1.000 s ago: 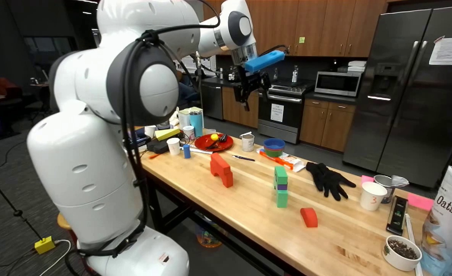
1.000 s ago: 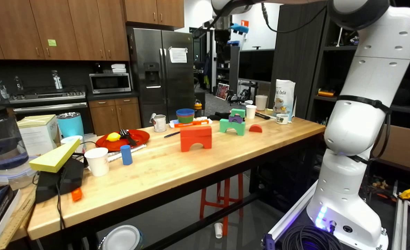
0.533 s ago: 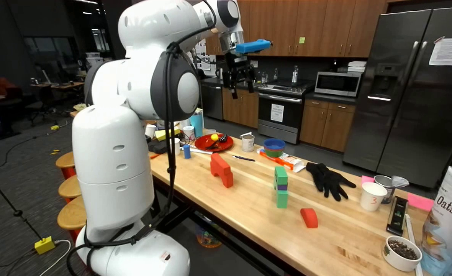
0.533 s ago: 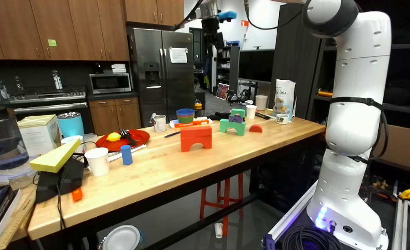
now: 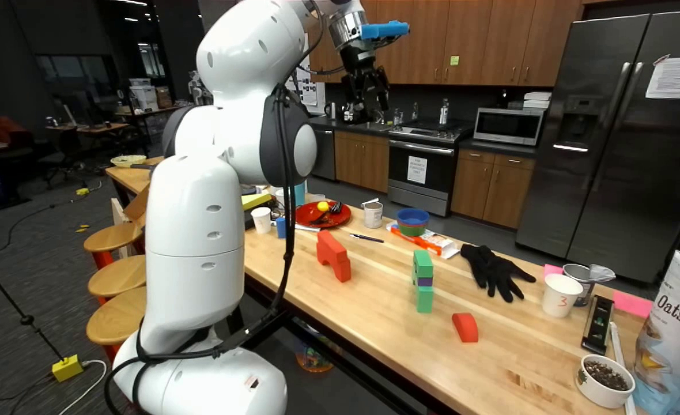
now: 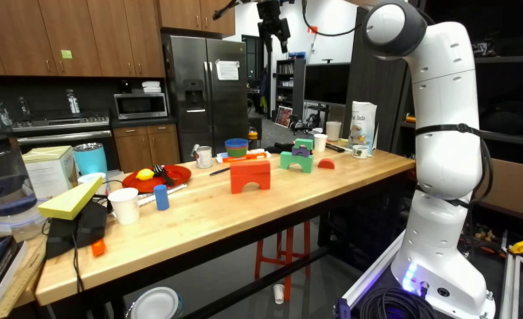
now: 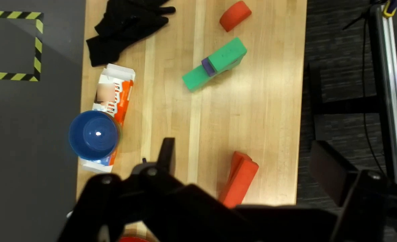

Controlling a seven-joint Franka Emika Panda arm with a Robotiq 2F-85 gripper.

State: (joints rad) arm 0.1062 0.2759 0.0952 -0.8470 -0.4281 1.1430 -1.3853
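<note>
My gripper (image 5: 373, 104) is open and empty, high above the table; it also shows in an exterior view (image 6: 276, 48) and the wrist view (image 7: 247, 159). Below it in the wrist view is a red arch with a red brick on top (image 7: 240, 181), partly hidden by the gripper; it stands on the table (image 5: 397, 323). A stack of green blocks with a small purple arch between them (image 6: 301, 152) stands beyond it, also in the wrist view (image 7: 227, 55). A red half-round block (image 5: 465, 327) lies near the stack. The gripper touches nothing.
Blue and green bowls (image 5: 412, 217) stand on an orange-white box. A black glove (image 5: 495, 271), paper cup (image 5: 560, 294) and oats bag (image 5: 665, 340) are along the table. A red plate (image 6: 181, 175) with a lemon and a blue cylinder (image 6: 161, 198) are at the other end.
The arm has swung and straightened upward, and the open gripper has risen higher above the table. The blocks and other table items have not moved.
</note>
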